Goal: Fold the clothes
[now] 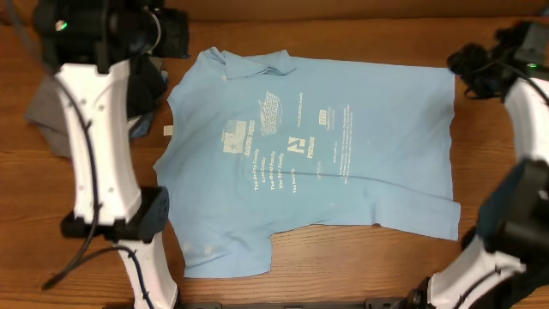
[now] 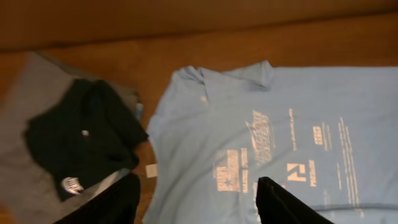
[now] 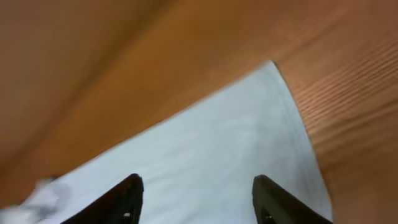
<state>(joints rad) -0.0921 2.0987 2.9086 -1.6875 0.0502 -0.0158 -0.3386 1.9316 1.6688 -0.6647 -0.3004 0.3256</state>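
Observation:
A light blue T-shirt (image 1: 343,146) with white chest print lies spread flat on the wooden table, collar to the left; its upper left sleeve is folded in. In the left wrist view (image 2: 205,143) its collar end shows. My left gripper (image 2: 196,199) is open and empty, above the shirt's collar side. A black shirt (image 2: 81,137) lies on a grey one (image 2: 25,112) at the left. My right gripper (image 3: 196,186) is open and empty, above the shirt's far right corner (image 3: 261,106). In the overhead view the left gripper (image 1: 176,34) and right gripper (image 1: 459,64) sit at the far corners.
The black and grey pile (image 1: 51,116) sits at the table's left side, partly under the left arm. A small white tag (image 2: 150,170) lies by the blue shirt's edge. Bare wood (image 1: 506,146) lies right of the shirt.

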